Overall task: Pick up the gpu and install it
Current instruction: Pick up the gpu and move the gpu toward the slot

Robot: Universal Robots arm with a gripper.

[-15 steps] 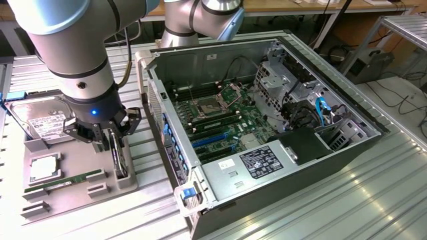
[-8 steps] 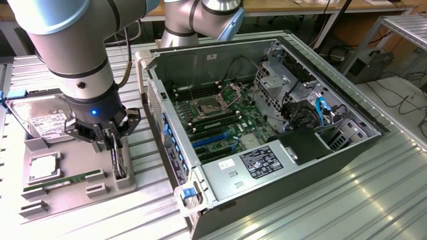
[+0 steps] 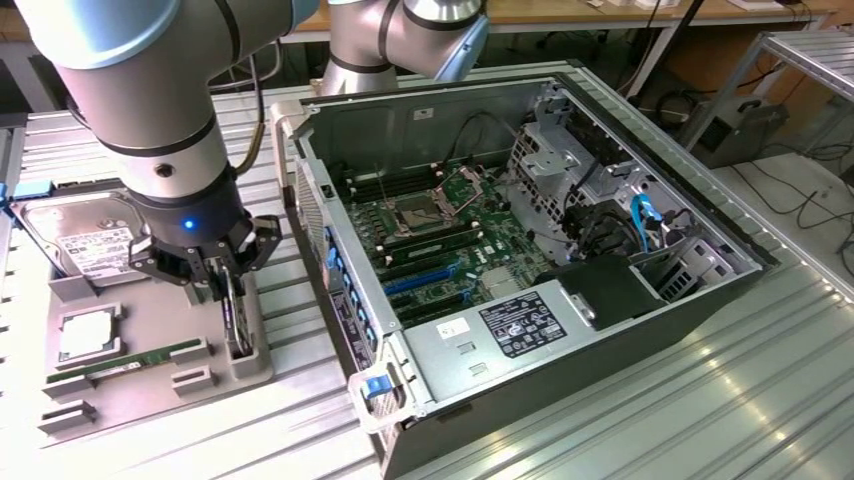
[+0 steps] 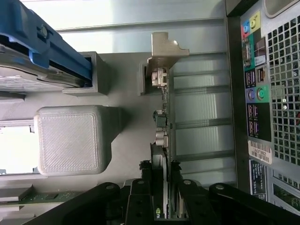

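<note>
While it stands in its tray (image 3: pixel 248 368) — gpu (image 3: pixel 239 318) pinched between the jaws.

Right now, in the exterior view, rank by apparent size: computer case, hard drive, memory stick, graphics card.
1. computer case
2. hard drive
3. memory stick and graphics card: both thin slivers, card edge-on, unranked.

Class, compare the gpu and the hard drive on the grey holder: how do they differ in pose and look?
The gpu stands on edge, dark and slim; the hard drive stands on edge too, label facing sideways, broad and silver. The pincer grips the gpu, not the hard drive. Both sit in the grey holder.
</note>
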